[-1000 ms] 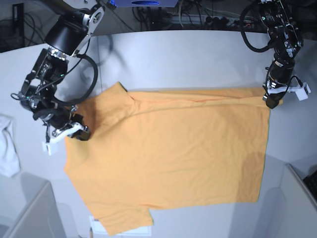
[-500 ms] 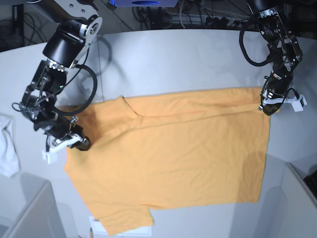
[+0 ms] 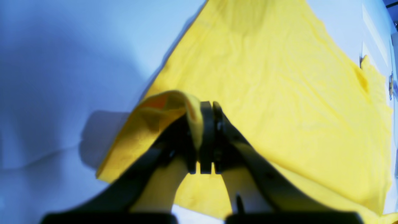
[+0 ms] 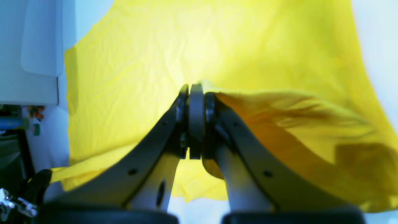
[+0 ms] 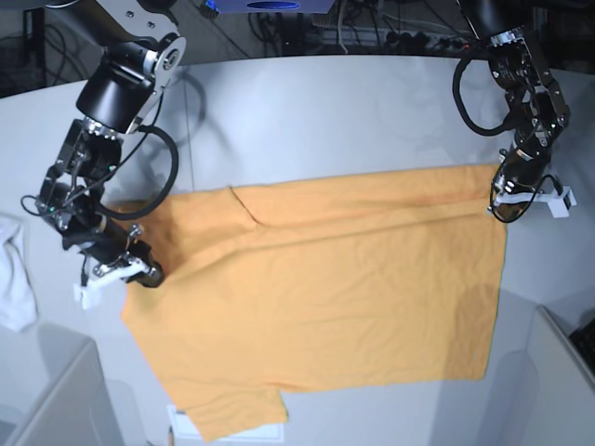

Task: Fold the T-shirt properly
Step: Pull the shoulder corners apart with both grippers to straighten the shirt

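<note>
The light-orange T-shirt lies spread on the grey table, with its far edge folded over in a narrow strip. My left gripper is shut on the shirt's far right corner; in the left wrist view cloth curls over its closed jaws. My right gripper is shut on the shirt's left edge near the sleeve; in the right wrist view fabric drapes from its closed jaws.
A small white cloth lies at the table's left edge. Grey bins stand at the front left and front right. A white sheet peeks from under the shirt's front corner. Cables run along the back.
Both grippers have moved toward the front of the table with the shirt's far edge in them. The folded strip along the far edge has widened.
</note>
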You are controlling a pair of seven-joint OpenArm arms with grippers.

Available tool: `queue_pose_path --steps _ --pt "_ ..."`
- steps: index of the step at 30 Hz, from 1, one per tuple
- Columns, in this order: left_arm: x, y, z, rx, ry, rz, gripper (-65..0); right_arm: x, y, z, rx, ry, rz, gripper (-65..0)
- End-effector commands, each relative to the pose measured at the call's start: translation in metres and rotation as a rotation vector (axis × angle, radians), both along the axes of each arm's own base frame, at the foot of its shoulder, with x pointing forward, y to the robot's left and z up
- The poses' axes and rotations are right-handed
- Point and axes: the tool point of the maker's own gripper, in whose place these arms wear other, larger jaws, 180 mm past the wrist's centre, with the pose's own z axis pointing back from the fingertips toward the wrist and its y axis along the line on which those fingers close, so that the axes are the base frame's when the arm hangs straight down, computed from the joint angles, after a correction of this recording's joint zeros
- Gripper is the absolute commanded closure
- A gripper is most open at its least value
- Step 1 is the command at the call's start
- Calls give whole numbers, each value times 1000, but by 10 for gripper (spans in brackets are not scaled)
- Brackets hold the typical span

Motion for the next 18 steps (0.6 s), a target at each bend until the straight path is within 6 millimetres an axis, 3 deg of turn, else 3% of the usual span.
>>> queue_pose_path --steps 1,5,9,18 --pt "11 5 17 24 -55 -3 0 16 -5 24 -2 -78 -10 0" --pt "14 -2 9 9 -37 -20 0 20 -4 28 -3 -99 -17 0" --pt "13 -4 2 -3 -19 -23 0 26 11 31 -24 -129 18 0" --pt "22 -2 9 -3 -44 -15 0 22 11 26 -23 -118 18 0"
